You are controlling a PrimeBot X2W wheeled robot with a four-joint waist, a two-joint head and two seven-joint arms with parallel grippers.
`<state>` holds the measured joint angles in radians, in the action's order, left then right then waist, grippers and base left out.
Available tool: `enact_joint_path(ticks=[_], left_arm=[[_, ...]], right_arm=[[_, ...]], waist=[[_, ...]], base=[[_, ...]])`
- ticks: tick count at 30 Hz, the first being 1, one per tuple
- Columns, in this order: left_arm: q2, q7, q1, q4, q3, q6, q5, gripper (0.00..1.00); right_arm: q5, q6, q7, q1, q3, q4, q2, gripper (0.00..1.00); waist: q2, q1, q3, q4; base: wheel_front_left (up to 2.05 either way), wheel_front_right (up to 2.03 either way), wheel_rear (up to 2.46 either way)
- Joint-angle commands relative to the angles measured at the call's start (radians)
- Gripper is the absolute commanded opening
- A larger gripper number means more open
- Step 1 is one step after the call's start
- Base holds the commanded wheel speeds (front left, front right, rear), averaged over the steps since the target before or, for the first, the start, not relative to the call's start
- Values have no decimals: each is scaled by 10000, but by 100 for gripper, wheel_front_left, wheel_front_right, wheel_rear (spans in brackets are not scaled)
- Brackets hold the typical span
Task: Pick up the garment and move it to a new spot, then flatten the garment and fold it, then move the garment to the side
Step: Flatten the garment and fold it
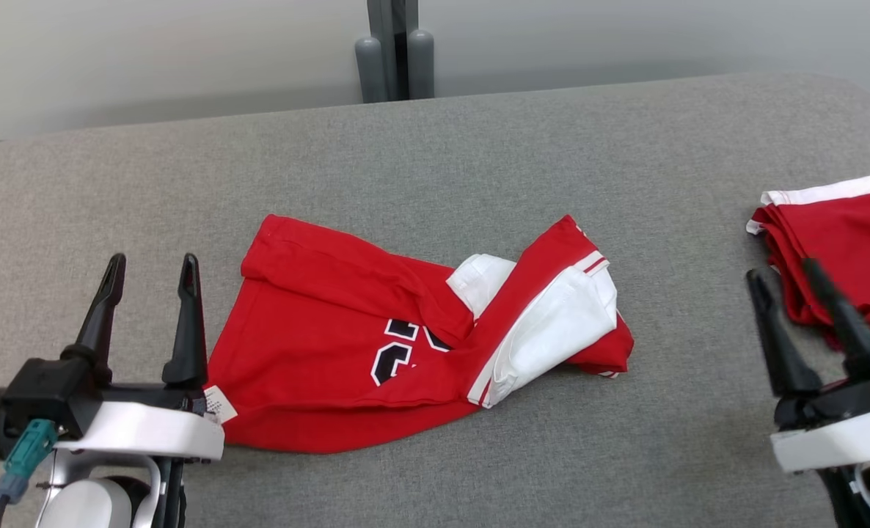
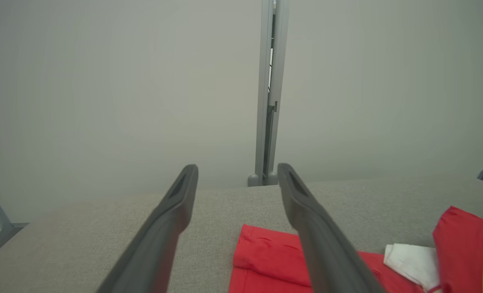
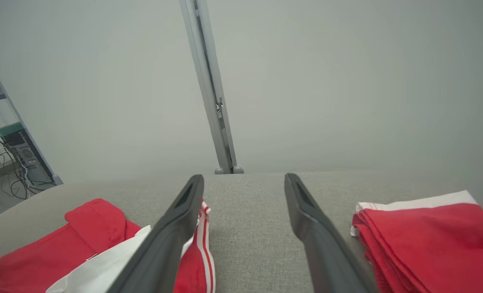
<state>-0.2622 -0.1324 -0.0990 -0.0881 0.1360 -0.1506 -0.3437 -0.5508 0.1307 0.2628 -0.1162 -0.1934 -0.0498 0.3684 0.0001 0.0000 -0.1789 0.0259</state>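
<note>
The crumpled red garment (image 1: 332, 352) lies mid-way across the grey table (image 1: 479, 147). We cannot read its fold-buried numerals (image 1: 402, 348) or its near-left tag (image 1: 218, 402). Our left gripper (image 1: 153, 258), just left of it, and right gripper (image 1: 781, 268), beside a folded red stack (image 1: 838, 242), gape wide, empty.

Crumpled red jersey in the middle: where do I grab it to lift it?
Probably the jersey's left hem, by the white tag, with the open left gripper coming in from the left: that edge lies flat and straight on the table, while the right end is twisted over itself.
</note>
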Motion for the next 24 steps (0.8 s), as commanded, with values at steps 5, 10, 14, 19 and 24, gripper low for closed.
enact_joint_path(ticks=[5, 10, 14, 19, 24], left_arm=[[-61, 135, 407, -231, 50, -167, 118, 100], [-52, 220, 782, -411, 202, -259, 189, 100], [-32, 275, 1077, -474, 333, -270, 197, 100], [-50, 351, 1340, -369, 443, -290, 170, 100], [-73, 374, 1371, -247, 499, -283, 143, 100]], right_arm=[[1535, 2, -655, 340, 1398, 1184, -864, 100], [2382, 2, -1526, 757, 1738, 1918, -1629, 100], [2620, 2, -1986, 1112, 1708, 2091, -1951, 100], [2710, 2, -2190, 1390, 1736, 2061, -2132, 100], [2728, 2, -2330, 1468, 1781, 1981, -2175, 100]], waist=[[-1, 0, 289, 19], [-1, 0, 578, -91], [-1, 0, 812, -209], [-1, 0, 1039, -301], [-1, 0, 1158, -357]], base=[[0, 0, 0], [0, 0, 0], [0, 0, 0], [0, 0, 0], [0, 0, 0]])
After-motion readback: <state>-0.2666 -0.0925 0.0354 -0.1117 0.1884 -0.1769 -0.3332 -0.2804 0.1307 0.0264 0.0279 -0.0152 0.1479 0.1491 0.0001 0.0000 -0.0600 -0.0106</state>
